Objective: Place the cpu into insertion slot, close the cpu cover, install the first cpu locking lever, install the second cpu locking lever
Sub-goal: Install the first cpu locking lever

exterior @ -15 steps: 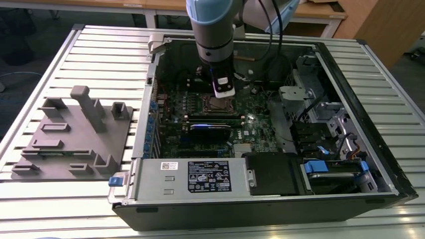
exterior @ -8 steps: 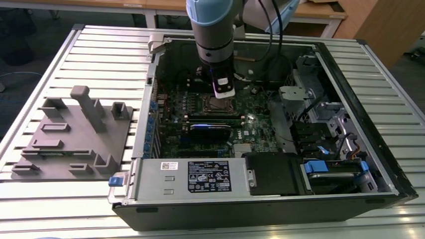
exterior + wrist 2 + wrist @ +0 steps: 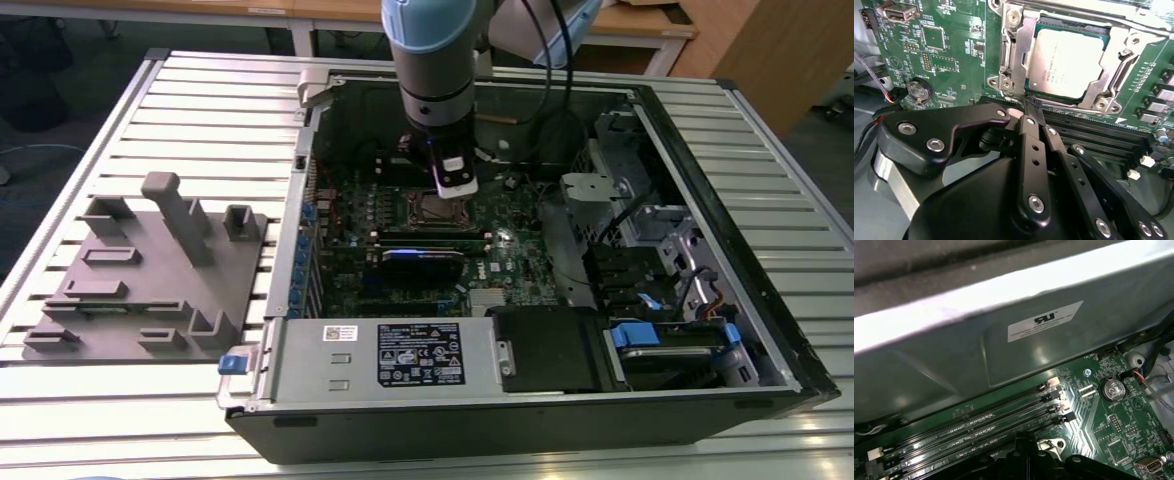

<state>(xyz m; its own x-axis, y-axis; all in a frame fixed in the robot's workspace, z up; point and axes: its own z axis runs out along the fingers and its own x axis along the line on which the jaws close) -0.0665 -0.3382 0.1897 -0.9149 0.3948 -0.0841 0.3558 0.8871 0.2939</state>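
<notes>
Exterior view: one open computer case [image 3: 747,330] lies on a slatted table [image 3: 200,110], with one grey fixture block [image 3: 140,275] beside it on the exterior view's left. One arm reaches down into the case; its gripper [image 3: 455,188] hangs just above the insertion slot [image 3: 438,210] on the green motherboard [image 3: 514,255].

Second wrist view: one cpu [image 3: 1066,62] sits flat in the insertion slot [image 3: 1106,82] — the cpu cover [image 3: 1016,42] is lowered around it. The gripper [image 3: 1033,106] is clenched, fingers together with nothing between them, tip just beside the socket frame. One coin battery [image 3: 919,90] lies well apart from the socket.

First wrist view: four long memory slots [image 3: 984,422] run beside one grey case wall [image 3: 1004,340] — one coin battery [image 3: 1112,388] sits near their ends.
</notes>
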